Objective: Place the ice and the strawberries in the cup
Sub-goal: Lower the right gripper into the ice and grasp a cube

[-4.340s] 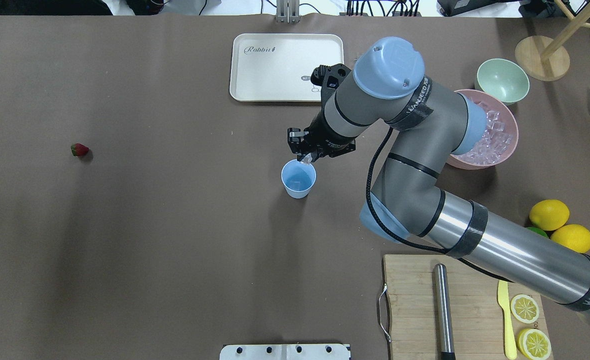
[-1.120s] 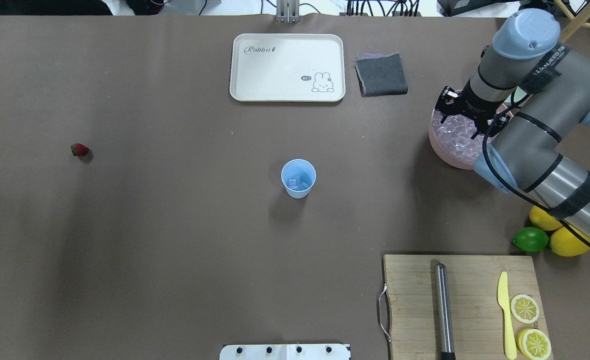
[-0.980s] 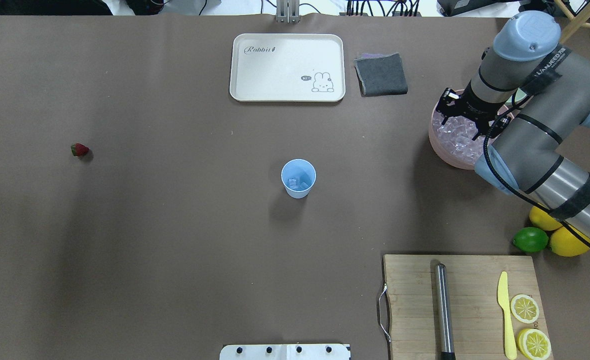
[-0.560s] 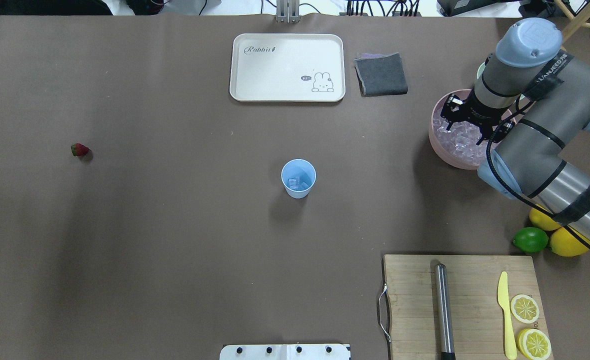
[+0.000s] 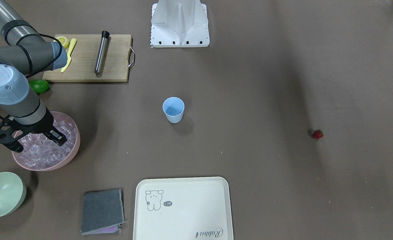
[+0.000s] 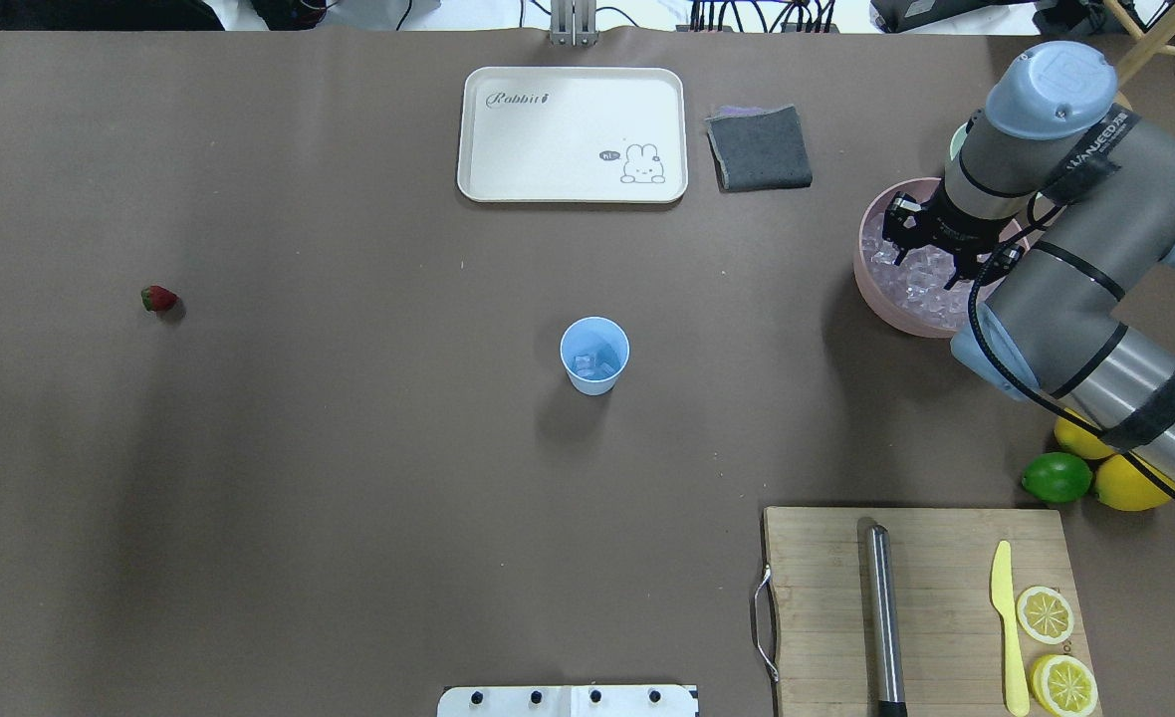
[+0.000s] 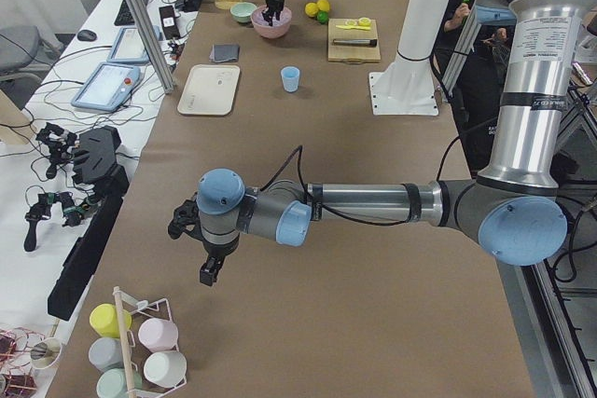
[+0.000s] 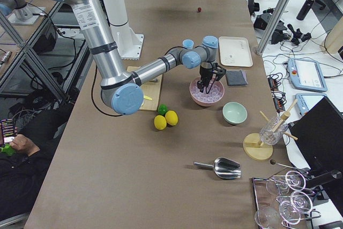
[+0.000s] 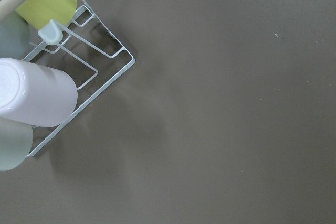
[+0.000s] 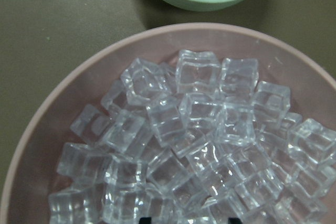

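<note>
The light blue cup (image 6: 594, 356) stands mid-table with a few ice cubes (image 6: 592, 361) inside; it also shows in the front view (image 5: 173, 110). The strawberry (image 6: 158, 298) lies alone far to the left. The pink bowl (image 6: 871, 289) holds many ice cubes (image 10: 194, 124). My right gripper (image 6: 936, 257) is open and empty, just above the ice in that bowl (image 5: 36, 144); its dark fingertips (image 10: 145, 220) show at the wrist view's bottom edge. My left gripper (image 7: 210, 272) hangs over bare table far from the cup; I cannot tell whether it is open or shut.
A pale green bowl (image 5: 1, 193) sits beside the pink bowl. A white tray (image 6: 573, 134) and grey cloth (image 6: 759, 147) lie at the back. A cutting board (image 6: 817, 597) with a rod, knife and lemon halves is front right, near lemons and a lime (image 6: 1056, 478). A cup rack (image 9: 52, 77) is by my left wrist.
My right gripper held an ice cube over the cup, let it go there, and moved right to the pink bowl. In the last second it shifted slightly further over the ice.
</note>
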Controlling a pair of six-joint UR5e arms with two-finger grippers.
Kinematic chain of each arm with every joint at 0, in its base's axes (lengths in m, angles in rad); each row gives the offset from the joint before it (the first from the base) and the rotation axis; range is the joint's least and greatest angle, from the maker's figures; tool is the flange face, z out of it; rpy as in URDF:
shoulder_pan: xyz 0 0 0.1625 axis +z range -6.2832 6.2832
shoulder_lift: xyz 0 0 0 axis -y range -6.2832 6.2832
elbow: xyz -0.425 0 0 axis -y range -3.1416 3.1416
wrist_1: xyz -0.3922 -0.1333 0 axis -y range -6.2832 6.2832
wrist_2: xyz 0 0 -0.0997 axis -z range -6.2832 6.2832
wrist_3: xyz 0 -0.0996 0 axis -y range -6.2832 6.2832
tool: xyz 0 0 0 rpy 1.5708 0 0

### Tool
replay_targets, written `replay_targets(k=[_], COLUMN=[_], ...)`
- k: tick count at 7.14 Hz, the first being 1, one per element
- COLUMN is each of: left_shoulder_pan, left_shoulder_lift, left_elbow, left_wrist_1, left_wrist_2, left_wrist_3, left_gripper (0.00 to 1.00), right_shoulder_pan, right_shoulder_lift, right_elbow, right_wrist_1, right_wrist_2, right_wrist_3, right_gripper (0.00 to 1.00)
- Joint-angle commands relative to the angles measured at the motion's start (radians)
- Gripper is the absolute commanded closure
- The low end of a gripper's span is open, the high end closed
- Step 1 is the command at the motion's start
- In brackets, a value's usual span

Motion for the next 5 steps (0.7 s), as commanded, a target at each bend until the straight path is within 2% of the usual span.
replay_targets(k=[1,3,4,5], left_shoulder_pan=[0.0,0.0,0.0,0.0], left_shoulder_lift=[-0.006,-0.006,-0.006,-0.006], left_elbow=[0.01,0.01,0.01,0.01], left_wrist_1=[0.0,0.0,0.0,0.0], left_wrist_2=[0.001,0.0,0.0,0.0], left_wrist_3=[0.0,0.0,0.0,0.0], left_gripper=[0.02,0.02,0.02,0.02], right_shoulder_pan=[-0.006,-0.017,-0.017,-0.017], right_shoulder_lift=[-0.002,-0.017,-0.019,-0.016], right_elbow=[0.003,0.003,0.005,0.008], right_wrist_1=[-0.001,0.0,0.0,0.0], right_wrist_2=[-0.001,-0.017,-0.019,-0.013], right_wrist_3=[0.004,0.003,0.001,0.0], right_gripper=[0.42,0.42,0.51,0.81])
